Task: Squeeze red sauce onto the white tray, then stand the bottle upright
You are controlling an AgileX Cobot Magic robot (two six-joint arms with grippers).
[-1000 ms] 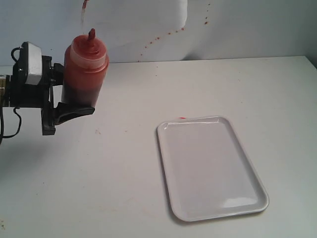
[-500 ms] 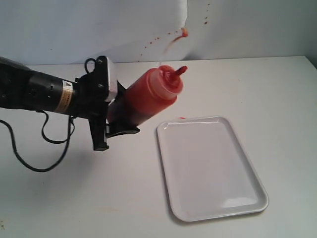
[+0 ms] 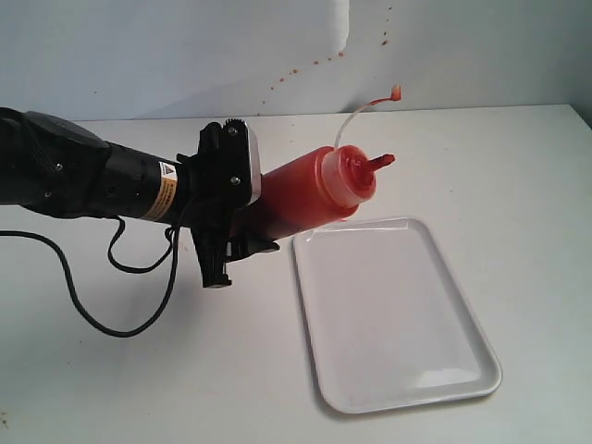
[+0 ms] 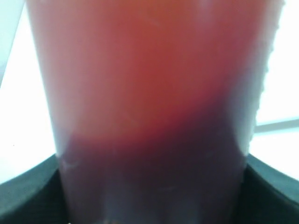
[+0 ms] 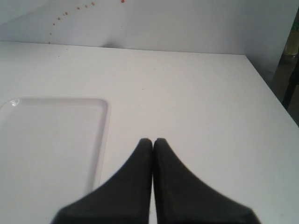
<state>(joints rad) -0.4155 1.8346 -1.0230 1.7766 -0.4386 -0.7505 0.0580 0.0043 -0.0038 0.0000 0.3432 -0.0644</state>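
My left gripper point(image 3: 242, 222) is shut on the bottle point(image 3: 310, 192), which lies nearly horizontal in the air. Its whitish cap and red-stained nozzle point(image 3: 375, 164) point right, over the far edge of the white tray point(image 3: 393, 310). The thin tethered tip cap point(image 3: 396, 92) stands up above the nozzle. Red sauce point(image 4: 149, 93) fills the bottle wall and blocks most of the left wrist view. No sauce shows on the tray. In the right wrist view my right gripper point(image 5: 153, 140) is shut and empty, beside the tray's edge point(image 5: 100, 140); it is out of the exterior view.
Small red splatter dots point(image 3: 305, 67) mark the pale back wall. The left arm's black cable point(image 3: 120, 305) loops over the white tabletop to the left of the tray. A tiny red mark point(image 3: 340, 220) sits by the tray's far rim.
The left arm has swung right and tipped the bottle from upright to nearly horizontal, bringing the nozzle over the tray's far edge. The tethered cap has moved right and down with the bottle.
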